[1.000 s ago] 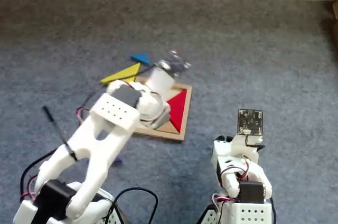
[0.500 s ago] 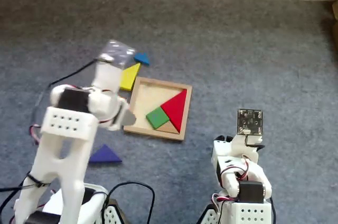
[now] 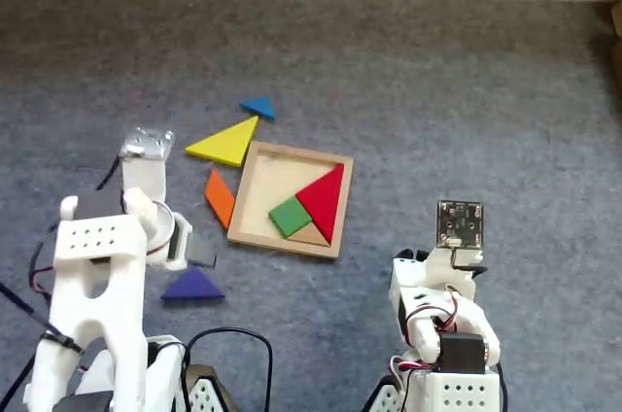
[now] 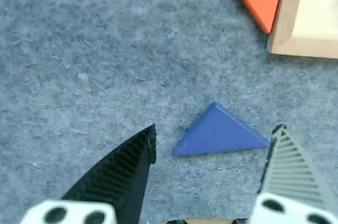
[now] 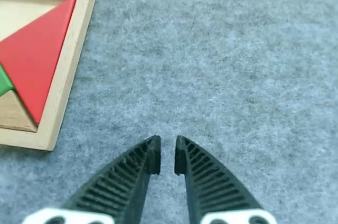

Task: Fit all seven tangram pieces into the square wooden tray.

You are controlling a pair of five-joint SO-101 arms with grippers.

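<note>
Blue triangle (image 4: pixel 219 135) is bracketed by the wide-open, empty left gripper (image 4: pixel 215 129), near and left of the wooden tray (image 3: pixel 303 151).

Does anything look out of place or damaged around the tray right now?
Nothing damaged. Four pieces lie outside the wooden tray on the carpet: the yellow triangle, small blue triangle, orange parallelogram and dark blue triangle.

No legible lettering, label, brand, number or sign anywhere, wooden tray (image 3: pixel 296 151) included.
</note>
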